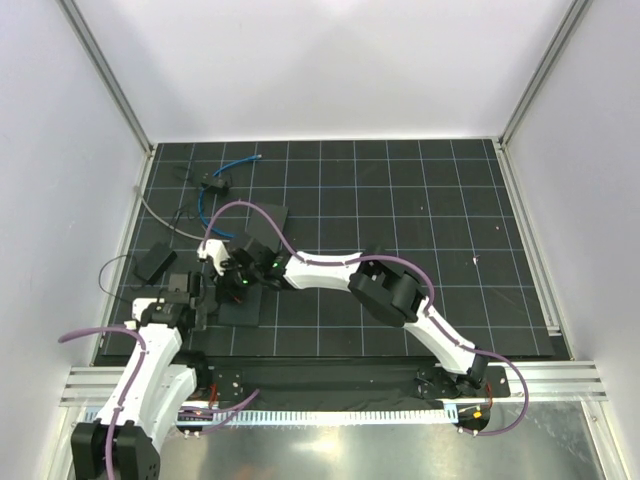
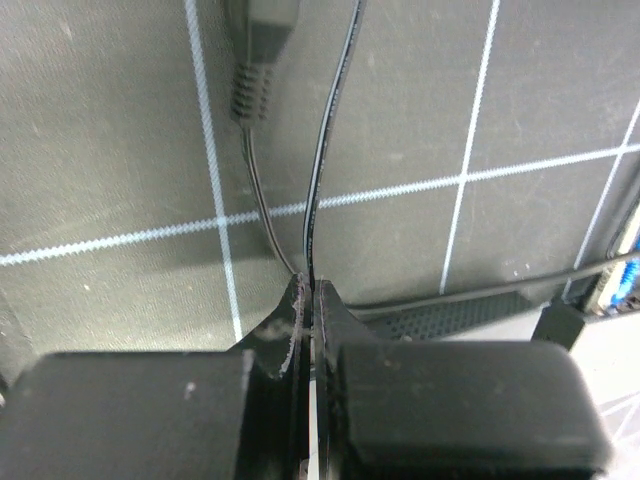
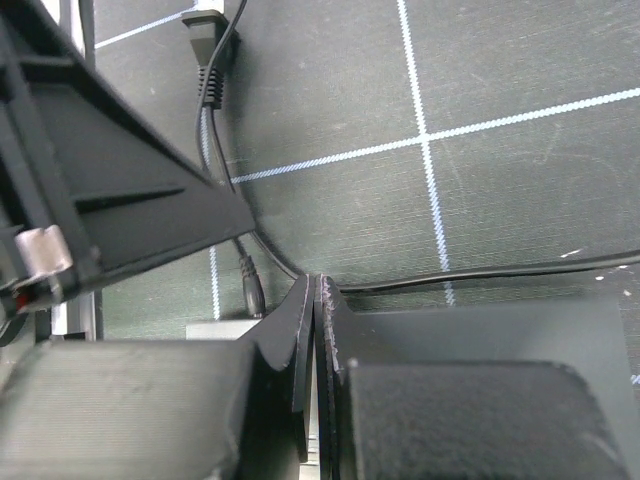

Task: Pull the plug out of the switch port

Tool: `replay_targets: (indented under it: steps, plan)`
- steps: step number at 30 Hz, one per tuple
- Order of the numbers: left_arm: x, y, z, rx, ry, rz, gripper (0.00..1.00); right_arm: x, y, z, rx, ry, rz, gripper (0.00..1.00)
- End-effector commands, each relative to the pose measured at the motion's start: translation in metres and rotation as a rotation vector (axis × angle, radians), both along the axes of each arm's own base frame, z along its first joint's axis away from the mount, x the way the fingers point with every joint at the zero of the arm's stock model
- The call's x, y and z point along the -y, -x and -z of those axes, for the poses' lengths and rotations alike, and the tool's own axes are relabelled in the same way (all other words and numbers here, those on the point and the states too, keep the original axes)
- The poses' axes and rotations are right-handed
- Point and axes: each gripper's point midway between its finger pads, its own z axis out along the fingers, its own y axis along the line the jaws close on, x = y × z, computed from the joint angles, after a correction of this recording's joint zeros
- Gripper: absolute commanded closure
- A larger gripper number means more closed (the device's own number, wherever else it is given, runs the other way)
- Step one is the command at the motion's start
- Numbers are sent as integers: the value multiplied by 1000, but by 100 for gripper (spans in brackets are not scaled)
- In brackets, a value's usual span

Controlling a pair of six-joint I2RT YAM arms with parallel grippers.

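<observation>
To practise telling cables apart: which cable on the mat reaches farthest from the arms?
The bright-blue cable, arcing toward the back; the grey cable and black wire lie nearer.

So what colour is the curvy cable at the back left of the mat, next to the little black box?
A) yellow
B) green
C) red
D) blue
D: in the top view, the cable curling beside the little black box on the dark grid mat is bright blue.
</observation>
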Motion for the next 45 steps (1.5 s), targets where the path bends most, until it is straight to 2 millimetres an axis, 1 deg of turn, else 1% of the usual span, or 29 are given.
replay_targets:
  steps: [1, 4, 7, 11, 12, 14, 15, 16, 17, 18, 19, 20, 22, 23, 28, 29, 30, 31, 33, 35, 36, 37, 38, 39, 40, 41, 42, 43, 45]
  plan:
    - [-41, -12, -27, 41, -191, -71, 100, 138, 37, 153, -192, 621, 54, 99]
    - [-41, -12, -15, 4, -162, -76, 100, 141, 32, 159, -202, 636, 75, 99]
    - [-41, -9, -10, -31, -159, -69, 100, 144, 30, 162, -198, 638, 91, 99]
    - [-31, -14, -6, -3, -111, -27, 100, 132, 20, 151, -177, 571, 152, 98]
    - [-29, -18, -8, 21, -109, -10, 100, 124, 14, 137, -169, 533, 190, 94]
    - [-24, -17, -5, 28, -97, 29, 100, 123, 8, 125, -174, 497, 228, 91]
    - [-21, -18, -5, 31, -95, 60, 100, 111, 2, 99, -170, 419, 239, 89]
    - [-19, -19, -8, 48, -88, 73, 100, 117, -1, 96, -210, 410, 305, 80]
    - [-17, -18, -7, 51, -81, 85, 80, 115, -3, 83, -227, 371, 321, 78]
    - [-14, -19, -9, 61, -70, 100, 68, 106, -1, 69, -256, 305, 303, 76]
    - [-14, -17, -12, 64, -82, 121, 57, 108, 0, 53, -267, 273, 319, 67]
    - [-15, -18, -18, 70, -94, 127, 47, 107, -2, 45, -285, 253, 350, 61]
    - [-18, -11, -22, 44, -122, 143, 40, 104, 1, 27, -306, 226, 354, 54]
    - [-20, -11, -27, 54, -132, 143, 34, 104, 2, 23, -328, 225, 379, 51]
    - [-13, -16, -46, 97, -134, 212, 33, 120, 2, 9, -347, 261, 464, 39]
    - [-12, -17, -47, 102, -134, 231, 33, 121, -3, -4, -325, 241, 484, 39]
    - [-10, -18, -50, 119, -135, 245, 34, 131, -2, -4, -329, 285, 507, 39]
    - [-3, -19, -51, 134, -111, 275, 36, 136, -4, -10, -315, 296, 530, 38]
    - [4, -24, -57, 181, -102, 325, 39, 158, -8, -23, -282, 348, 616, 38]
    - [14, -27, -63, 207, -76, 382, 41, 175, -5, -26, -278, 376, 669, 38]
    - [16, -27, -64, 203, -73, 403, 41, 182, -1, -42, -282, 354, 688, 38]
    - [18, -27, -64, 198, -69, 418, 41, 194, 6, -37, -313, 374, 726, 38]
    - [21, -25, -64, 187, -56, 432, 41, 202, 10, -40, -322, 376, 741, 37]
    - [22, -22, -62, 167, -49, 442, 40, 207, 14, -50, -333, 351, 748, 37]
    - [24, -21, -60, 144, -35, 448, 40, 216, 24, -43, -378, 365, 778, 37]
    - [30, -19, -57, 133, -4, 468, 40, 219, 29, -42, -404, 365, 786, 37]
    - [33, -18, -55, 123, 15, 478, 40, 218, 38, -50, -453, 335, 767, 38]
    - [37, -17, -51, 108, 40, 489, 40, 225, 49, -41, -503, 346, 782, 37]
    - [47, -17, -51, 103, 75, 527, 43, 221, 55, -47, -544, 272, 781, 37]
